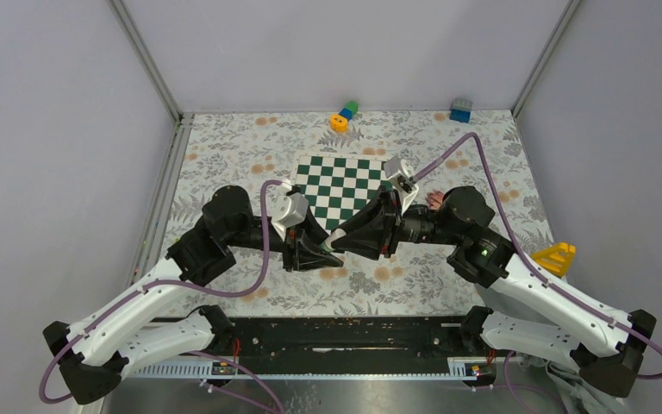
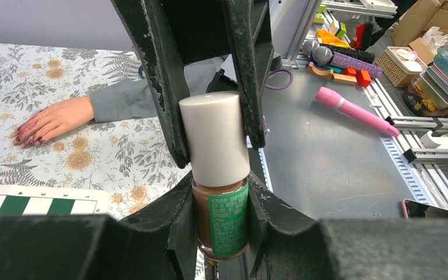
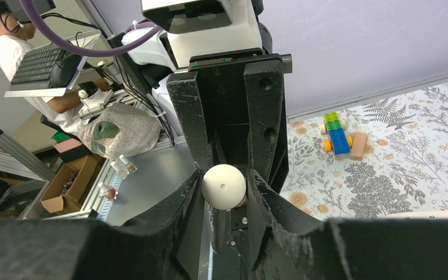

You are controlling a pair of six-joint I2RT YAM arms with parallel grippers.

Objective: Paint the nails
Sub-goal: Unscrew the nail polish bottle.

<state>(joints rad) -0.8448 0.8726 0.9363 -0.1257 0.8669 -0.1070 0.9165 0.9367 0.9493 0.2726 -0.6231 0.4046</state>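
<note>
Near left wrist only, nails (image 2: 28, 139) visible, left gripper (image 2: 220, 201) clamping bottle (image 2: 224, 227), right gripper (image 3: 224, 188) clamping cap (image 2: 214, 137).

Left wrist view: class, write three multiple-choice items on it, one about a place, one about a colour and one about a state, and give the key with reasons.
1. The human hand lies: A left of the bottle, on the floral cloth; B right of the bottle; C hidden behind it.
2. The nails are: A blue; B reddish-pink; C green.
3. The bottle is: A lying loose; B tipped over, uncapped; C capped, body in the left gripper, white cap in the right gripper.
Key: 1A, the hand rests on the cloth at that view's left. 2B, red shows on them. 3C, both grippers clamp it.
</note>
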